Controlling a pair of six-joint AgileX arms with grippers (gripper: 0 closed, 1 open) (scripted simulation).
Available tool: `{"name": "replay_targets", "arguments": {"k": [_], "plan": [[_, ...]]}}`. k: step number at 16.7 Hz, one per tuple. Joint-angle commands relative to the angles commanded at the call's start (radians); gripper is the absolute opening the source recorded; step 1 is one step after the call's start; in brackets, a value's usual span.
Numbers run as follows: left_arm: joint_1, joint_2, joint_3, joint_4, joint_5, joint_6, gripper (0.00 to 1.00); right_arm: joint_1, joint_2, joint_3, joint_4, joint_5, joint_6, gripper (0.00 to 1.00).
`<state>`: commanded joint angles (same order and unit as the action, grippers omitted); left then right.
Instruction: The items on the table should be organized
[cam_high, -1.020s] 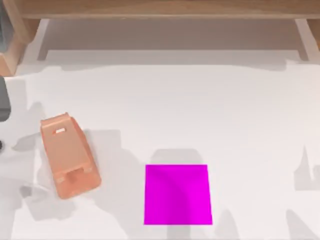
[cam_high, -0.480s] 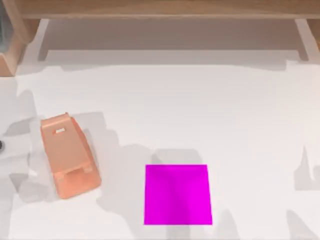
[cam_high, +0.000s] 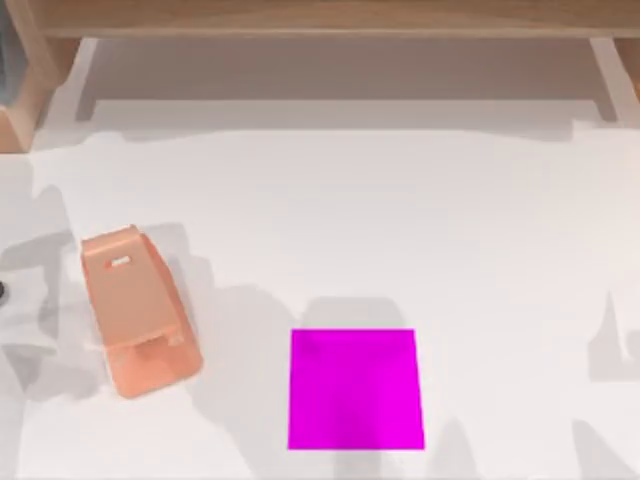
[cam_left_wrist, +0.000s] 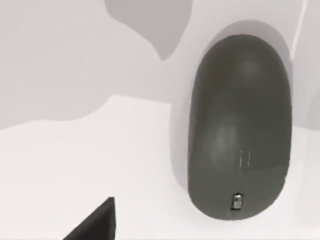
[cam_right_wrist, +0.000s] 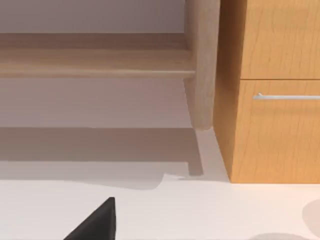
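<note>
A dark grey oval mouse (cam_left_wrist: 240, 130), one of the items, lies flat on the white table (cam_left_wrist: 75, 175) in the left wrist view. A black part of my left gripper (cam_left_wrist: 95, 224) shows at the picture's edge, apart from the mouse and holding nothing that I can see. In the right wrist view, a black part of my right gripper (cam_right_wrist: 95, 222) hangs over the bare table (cam_right_wrist: 210, 210), facing the wooden shelf unit (cam_right_wrist: 270, 100). The table (cam_high: 450, 230) spreads wide in the top view.
A peach-orange phone stand (cam_high: 140, 312) lies at the left. A magenta square pad (cam_high: 355, 388) sits near the front, right of the stand. The light wooden shelf unit (cam_high: 330, 20) runs along the back, with a drawer handle (cam_right_wrist: 287, 96) at its right end.
A dark grey arm part at the top view's left edge has left the picture. The shadows around the phone stand have shifted. Stand and pad have not moved.
</note>
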<state>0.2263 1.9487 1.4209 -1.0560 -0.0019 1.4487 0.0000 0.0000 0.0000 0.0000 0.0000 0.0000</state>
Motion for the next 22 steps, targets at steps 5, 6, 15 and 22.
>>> {"name": "replay_targets", "arguments": {"k": [5, 6, 15, 22], "plan": [[0.004, 0.078, -0.126, 0.216, 0.001, 0.005, 1.00, 0.000, 0.000, 0.000, 0.000, 0.000, 0.000, 1.00], [0.004, 0.089, -0.142, 0.239, 0.001, 0.006, 1.00, 0.000, 0.000, 0.000, 0.000, 0.000, 0.000, 1.00], [0.005, 0.096, -0.153, 0.253, 0.001, 0.007, 0.70, 0.000, 0.000, 0.000, 0.000, 0.000, 0.000, 1.00], [0.005, 0.096, -0.153, 0.253, 0.001, 0.007, 0.17, 0.000, 0.000, 0.000, 0.000, 0.000, 0.000, 1.00]]}}
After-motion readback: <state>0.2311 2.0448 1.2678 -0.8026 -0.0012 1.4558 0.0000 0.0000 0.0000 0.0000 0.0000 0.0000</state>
